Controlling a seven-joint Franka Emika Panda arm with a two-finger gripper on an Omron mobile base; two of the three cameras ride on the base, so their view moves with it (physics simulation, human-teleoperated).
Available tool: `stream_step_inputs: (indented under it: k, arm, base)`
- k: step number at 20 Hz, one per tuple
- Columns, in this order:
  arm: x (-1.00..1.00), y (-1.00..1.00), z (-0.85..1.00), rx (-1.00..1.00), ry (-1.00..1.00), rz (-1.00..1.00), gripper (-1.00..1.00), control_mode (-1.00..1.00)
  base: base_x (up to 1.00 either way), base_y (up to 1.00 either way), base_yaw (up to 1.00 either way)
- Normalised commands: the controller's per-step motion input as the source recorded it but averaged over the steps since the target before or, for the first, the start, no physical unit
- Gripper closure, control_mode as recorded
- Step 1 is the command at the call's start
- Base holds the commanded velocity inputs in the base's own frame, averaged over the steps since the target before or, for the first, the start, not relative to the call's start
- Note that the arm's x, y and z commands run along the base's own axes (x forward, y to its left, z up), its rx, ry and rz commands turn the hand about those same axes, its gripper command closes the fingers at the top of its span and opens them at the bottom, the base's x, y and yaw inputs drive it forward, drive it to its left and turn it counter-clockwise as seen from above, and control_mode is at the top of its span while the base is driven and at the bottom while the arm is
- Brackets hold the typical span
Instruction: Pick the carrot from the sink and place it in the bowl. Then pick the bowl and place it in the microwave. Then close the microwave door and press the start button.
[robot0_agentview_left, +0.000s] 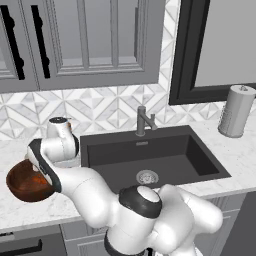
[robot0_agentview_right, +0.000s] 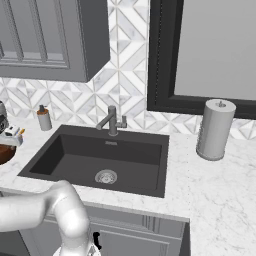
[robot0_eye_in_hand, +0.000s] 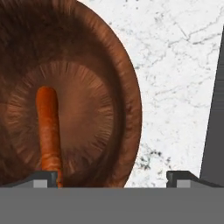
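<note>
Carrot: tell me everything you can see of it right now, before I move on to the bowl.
The carrot is a thin, textured orange stick, slightly darker toward one end. It lies flat on the glossy bottom of the brown wooden bowl, roughly in the middle of the base, touching nothing else visible. In the hand view it runs lengthwise toward the camera, its near end hidden behind one fingertip of the end effector. The jaws stand wide open and do not grip it. The bowl sits on the marble counter.
</note>
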Motion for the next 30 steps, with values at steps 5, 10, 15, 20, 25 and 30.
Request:
stream_step_inputs:
  k: [5,10,15,20,25,30]
  arm:
    - [0.16,-0.06,-0.09,0.07,0.00,-0.13,-1.00,-1.00]
    - [0.18,0.00,-0.15,0.04,0.02,-0.07,-1.00,-1.00]
    - [0.21,0.21,-0.27,0.01,0.07,-0.08,1.00,-1.00]
    - [0.08,0.10,-0.27,0.01,0.06,-0.04,1.00,-1.00]
    - [-0.16,-0.01,-0.02,0.00,0.02,-0.05,1.00,-1.00]
    - [-0.68,-0.55,0.39,0.00,-0.07,-0.28,1.00,-1.00]
  base:
    - [0.00,0.00,0.00]
    - [0.00,0.00,0.00]
    - [0.00,0.00,0.00]
    - [0.00,0.00,0.00]
    - [0.00,0.00,0.00]
    - [0.00,0.00,0.00]
